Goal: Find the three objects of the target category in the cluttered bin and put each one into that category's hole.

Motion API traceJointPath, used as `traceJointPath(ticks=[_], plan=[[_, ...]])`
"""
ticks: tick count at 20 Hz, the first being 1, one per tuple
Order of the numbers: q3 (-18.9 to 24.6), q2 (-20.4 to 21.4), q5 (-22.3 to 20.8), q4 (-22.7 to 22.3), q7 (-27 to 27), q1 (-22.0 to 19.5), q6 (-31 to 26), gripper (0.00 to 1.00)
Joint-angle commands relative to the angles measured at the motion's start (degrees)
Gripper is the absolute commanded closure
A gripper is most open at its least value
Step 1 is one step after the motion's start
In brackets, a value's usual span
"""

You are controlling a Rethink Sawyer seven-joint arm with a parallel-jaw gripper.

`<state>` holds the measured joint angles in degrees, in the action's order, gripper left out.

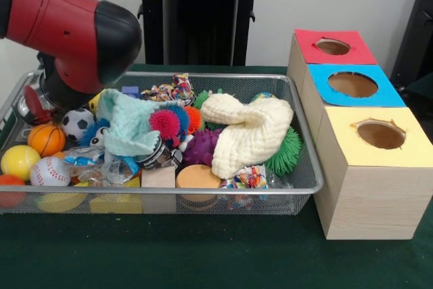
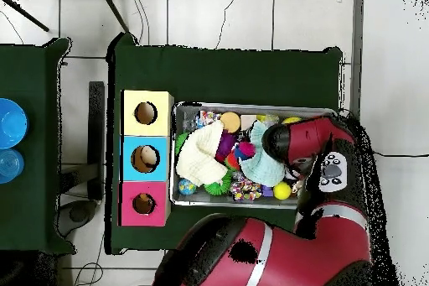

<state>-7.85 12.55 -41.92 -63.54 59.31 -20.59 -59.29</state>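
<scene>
Plainly, the main risk is a blind grab: the arm (image 1: 71,35) hangs low over the nine o'clock end of the bin (image 1: 298,191), and its bulk hides the gripper in both views, so I cannot tell whether it is released, clenched or holding anything. Things are packed touching one another there, a soccer ball (image 1: 78,123), a basketball (image 1: 46,139), a baseball (image 1: 49,172) and a yellow ball (image 1: 19,161), with a pale green cloth (image 1: 132,123) draped beside them; a closing grip could well catch the cloth or nudge a round ball away, and a dragged cloth might pull neighbours over the low rim. A cream cloth (image 1: 247,133) covers much of the right part and may hide wanted pieces. In the front view the red-faced hole (image 1: 333,47) sits on the farthest box, at about three o'clock from the arm, beyond the bin's opposite end and well apart.
</scene>
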Motion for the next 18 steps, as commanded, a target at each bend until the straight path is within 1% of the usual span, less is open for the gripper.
traceJointPath(ticks=[1, 3, 5, 7, 8, 9, 12, 13, 15, 17, 18], plan=[[1.1, -7.4, 4.2, 3.3, 5.5, 0.5, -15.1, 0.0], [1.1, -7.8, 4.4, 3.8, 4.7, 0.4, -16.7, 0.0], [1.9, -8.1, 5.0, 3.8, 4.8, -0.1, -16.6, 0.0], [2.9, -8.3, 5.5, 3.5, 4.8, -0.8, -15.6, 0.0], [3.4, -8.0, 5.6, 2.7, 4.9, -1.2, -13.7, 0.0], [4.4, -7.8, 6.1, 2.1, 5.4, -2.0, -11.1, 0.0], [7.3, -6.3, 6.8, -1.4, 6.8, -4.5, 1.4, 0.0], [8.1, -6.0, 6.9, -2.1, 7.0, -5.2, 4.7, 0.0], [9.3, -5.1, 7.2, -3.7, 7.5, -6.2, 10.8, 0.0], [9.9, -3.6, 7.6, -5.7, 7.7, -6.9, 15.4, 0.0], [10.3, -2.3, 7.8, -7.5, 7.9, -7.4, 18.4, 0.0]])
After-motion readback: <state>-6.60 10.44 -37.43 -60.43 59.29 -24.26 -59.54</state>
